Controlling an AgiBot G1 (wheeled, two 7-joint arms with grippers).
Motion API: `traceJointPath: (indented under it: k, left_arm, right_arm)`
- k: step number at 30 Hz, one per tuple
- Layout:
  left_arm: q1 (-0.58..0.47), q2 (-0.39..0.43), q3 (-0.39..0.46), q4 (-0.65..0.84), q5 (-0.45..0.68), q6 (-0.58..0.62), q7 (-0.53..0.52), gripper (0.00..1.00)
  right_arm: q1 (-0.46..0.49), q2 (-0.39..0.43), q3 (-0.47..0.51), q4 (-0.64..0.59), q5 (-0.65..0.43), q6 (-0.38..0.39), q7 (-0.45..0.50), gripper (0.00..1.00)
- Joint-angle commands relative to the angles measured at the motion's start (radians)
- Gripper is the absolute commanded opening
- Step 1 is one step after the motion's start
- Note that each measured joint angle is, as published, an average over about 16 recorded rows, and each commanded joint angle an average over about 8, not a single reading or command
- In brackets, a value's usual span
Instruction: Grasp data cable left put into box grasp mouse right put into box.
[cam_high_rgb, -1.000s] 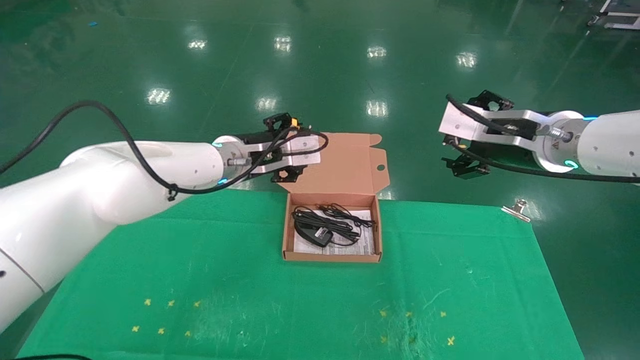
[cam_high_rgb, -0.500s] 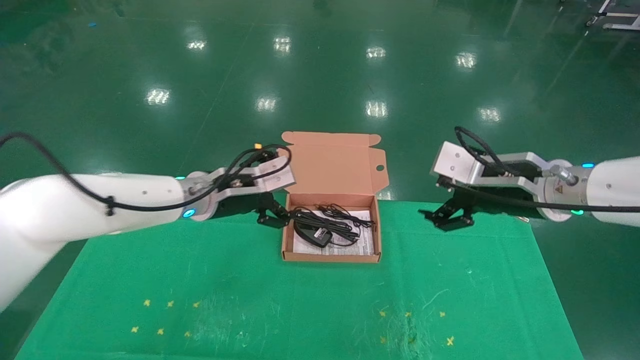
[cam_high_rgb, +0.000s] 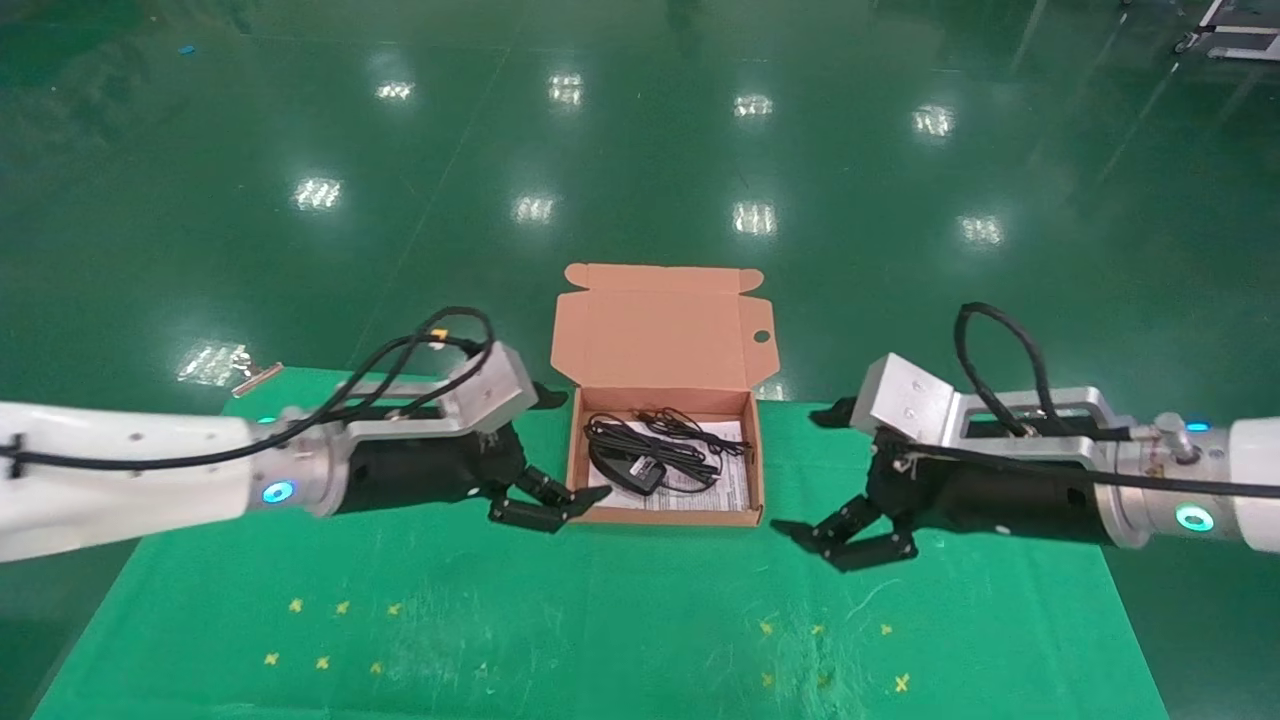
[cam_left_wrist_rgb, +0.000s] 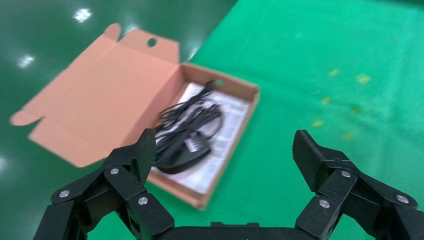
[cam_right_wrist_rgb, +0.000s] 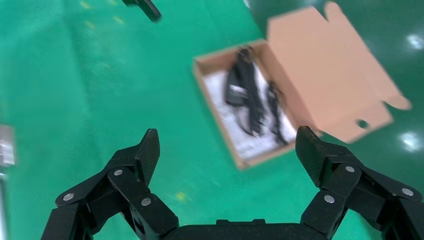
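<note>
The cable (cam_high_rgb: 668, 436) and mouse (cam_high_rgb: 627, 466) are seen inside the box (cam_high_rgb: 663, 514) at the surface's (cam_high_rgb: 600, 620) far edge; nothing seems left. The left claw (cam_high_rgb: 548, 497) and right claw (cam_high_rgb: 835, 537) are spread wide, empty, flanking it.

2 white arms end in silver wrist brackets with cyan indicator rings and looped black cables. The left gripper (cam_high_rgb: 550, 497) and right gripper (cam_high_rgb: 845, 537) have black linkage fingers with silver screws.
</note>
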Motion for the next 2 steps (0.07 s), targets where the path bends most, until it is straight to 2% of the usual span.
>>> traceJointPath:
  k: [1,2]
  left_arm:
    - [0.035,-0.039,-0.055,-0.029,-0.069,0.062,0.008,1.0]
    - [0.04,-0.045,-0.063,-0.033,-0.079,0.07,0.01,1.0]
  right_arm:
    - [-0.036,0.013,0.039,0.001,0.084,-0.036,-0.028,1.0]
    - [-0.041,0.015,0.045,0.001,0.095,-0.041,-0.032,1.0]
